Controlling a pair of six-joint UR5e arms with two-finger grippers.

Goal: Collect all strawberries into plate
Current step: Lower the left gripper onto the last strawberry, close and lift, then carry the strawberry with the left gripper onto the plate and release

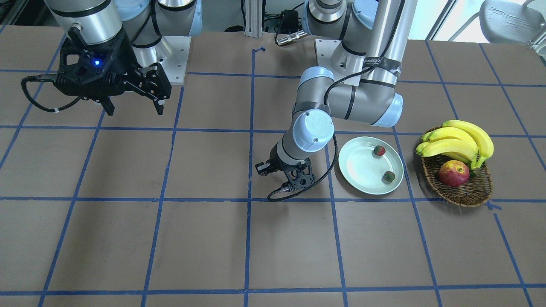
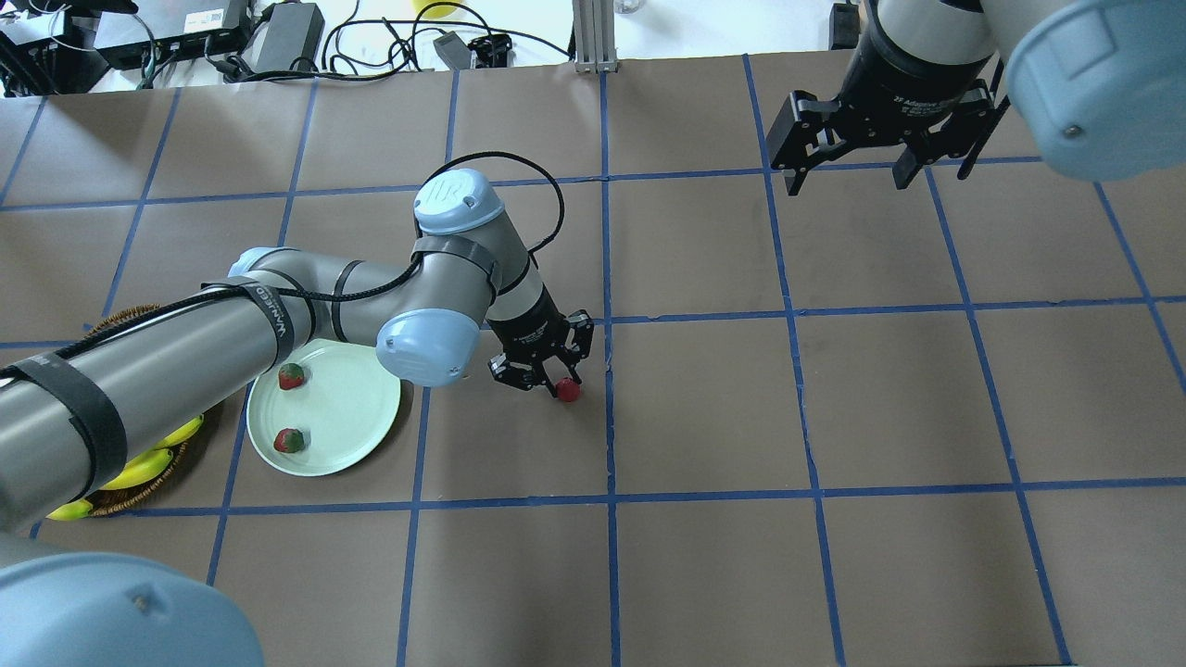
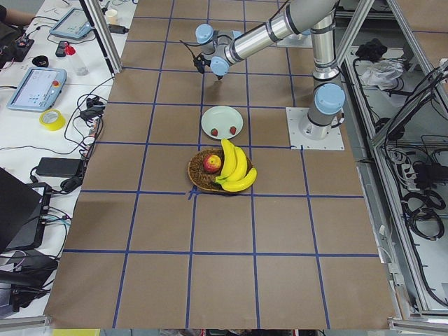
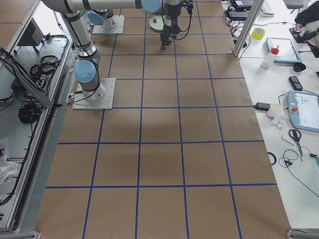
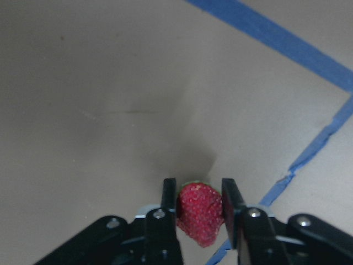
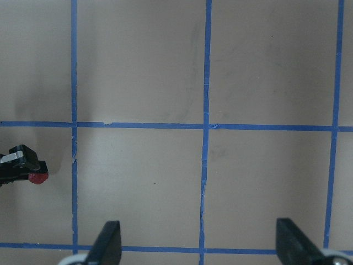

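Strawberries lie two to the pale green plate (image 2: 347, 408) in the overhead view: one berry (image 2: 292, 376) near the rim under the left arm, the other berry (image 2: 289, 440) nearer the robot. Just beside the plate, the left gripper (image 2: 558, 383) reaches down and clamps the third strawberry (image 2: 569, 391) next to a blue tape line (image 2: 609, 417). The right gripper (image 2: 848, 181) hovers well apart with its jaws spread wide and nothing between them.

Facing the robot, the plate sits between the left gripper and a wicker basket (image 1: 469, 194) that holds bananas (image 1: 458, 143) and an apple (image 1: 453, 173). The gripper's own body hides the third strawberry here.

From the left wrist, two black fingers (image 5: 169, 201) press on either side of the red berry. Its green cap points away, and a shadow falls on the brown paper beyond it. I cannot tell whether it touches the table.

From the right wrist, that gripper's fingertips stand far apart over the taped grid. The clamped berry shows small at the left edge.

The left side view shows both plated berries close to the rim nearest the basket.
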